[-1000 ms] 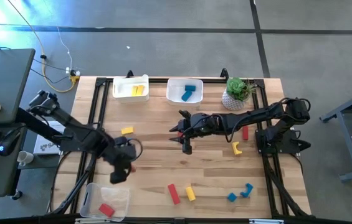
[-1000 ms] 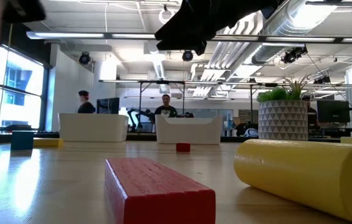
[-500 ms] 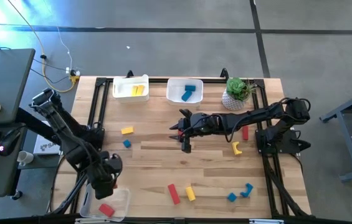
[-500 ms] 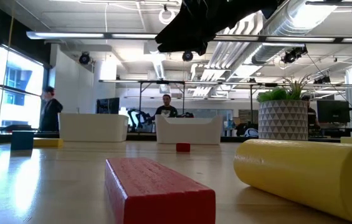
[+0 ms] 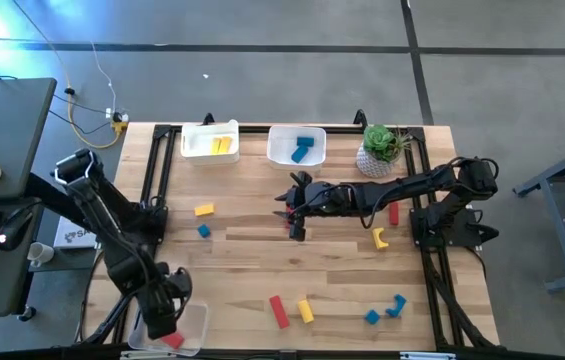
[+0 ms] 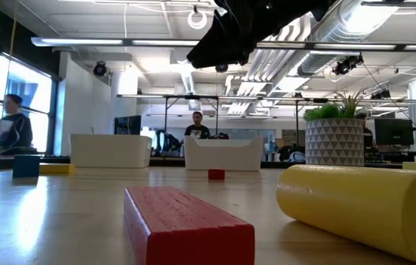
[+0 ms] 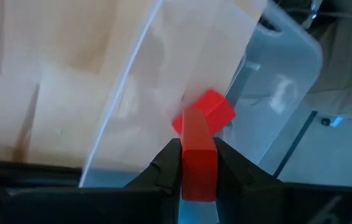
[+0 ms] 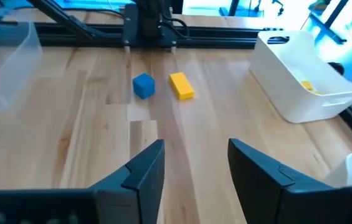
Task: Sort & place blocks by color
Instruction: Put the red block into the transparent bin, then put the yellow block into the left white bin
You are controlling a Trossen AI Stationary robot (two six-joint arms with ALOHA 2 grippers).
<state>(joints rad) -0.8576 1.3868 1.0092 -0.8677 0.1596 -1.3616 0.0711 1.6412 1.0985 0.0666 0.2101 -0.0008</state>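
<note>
Meanwhile the left gripper (image 5: 162,322) has swung from the left part of the wooden table (image 5: 252,260), where it hung a second ago, to the clear plastic bin (image 5: 194,322) at the near left corner, and it now hovers over that bin's inside. Its fingers are clamped on a red bar (image 7: 198,154), a smooth, square-edged piece that stands up between the dark pads in the left wrist view. Just beyond it, on the bin's see-through floor, lies a red oblong block; whether the bar touches the block I cannot quite tell from that angle. The right gripper (image 5: 293,215) has barely shifted: it hangs above the table's centre, well away from the clear bin, its fingers (image 8: 138,175) spread apart and empty. Farther from the clear bin, along the table's far edge, a white bin (image 5: 209,141) holds yellow pieces and a second white bin (image 5: 296,146) holds blue ones, both with matte rounded walls. Loose on the pale planks lie a yellow block (image 5: 204,210) and a small blue cube (image 5: 203,231) beyond the clear bin, and beside it along the near edge a red brick (image 5: 278,311) and a yellow cylinder (image 5: 306,311). A person (image 6: 12,132) in the room behind has walked leftward.
</note>
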